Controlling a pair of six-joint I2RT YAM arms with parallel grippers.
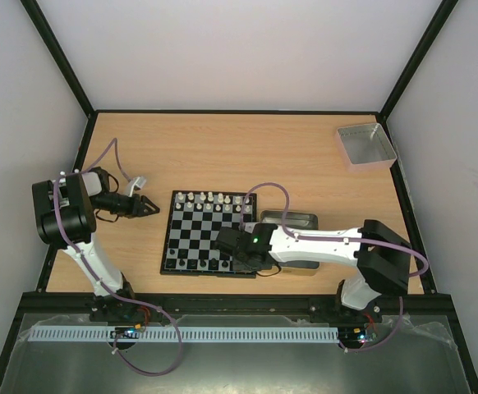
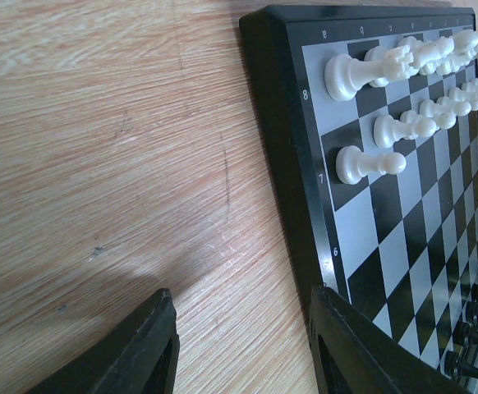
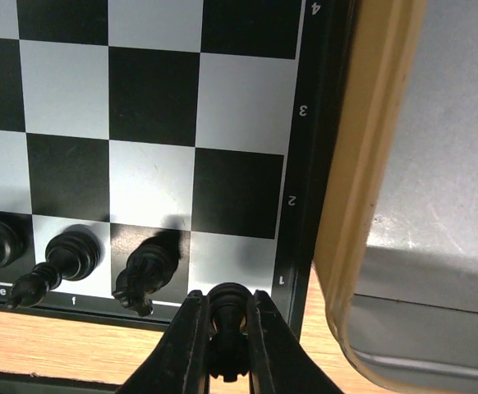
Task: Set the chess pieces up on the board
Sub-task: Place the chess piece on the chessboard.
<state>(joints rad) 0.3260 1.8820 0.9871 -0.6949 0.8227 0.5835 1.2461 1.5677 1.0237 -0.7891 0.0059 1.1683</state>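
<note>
- Farthest left, the left gripper (image 1: 146, 207) hangs low over the bare wood of the table (image 1: 222, 148). It is just off the left edge of the board (image 1: 209, 235), near the far corner, and its jaws stand apart with nothing between them.
- Next, the board lies flat at mid-table, between the two arms.
- White chess pieces (image 1: 210, 199) fill its two far rows; the left wrist view shows them upright on their squares.
- Black chess pieces (image 1: 191, 263) stand along the near edge, among them a knight (image 3: 147, 275) on the g-file and a bishop (image 3: 68, 253) on f.
- At the board's near right corner the right gripper (image 3: 227, 297) is clenched on a black piece (image 3: 227, 308). It holds the piece upright over the border, beside the corner square of row 1; whether the base touches the board cannot be told.
- Just right of the board sits a gold-rimmed tin (image 3: 370, 164), with the right arm (image 1: 321, 242) stretched across it.
- Far right, a grey tray (image 1: 366, 145) rests in the table's far corner, well apart from the rest.
</note>
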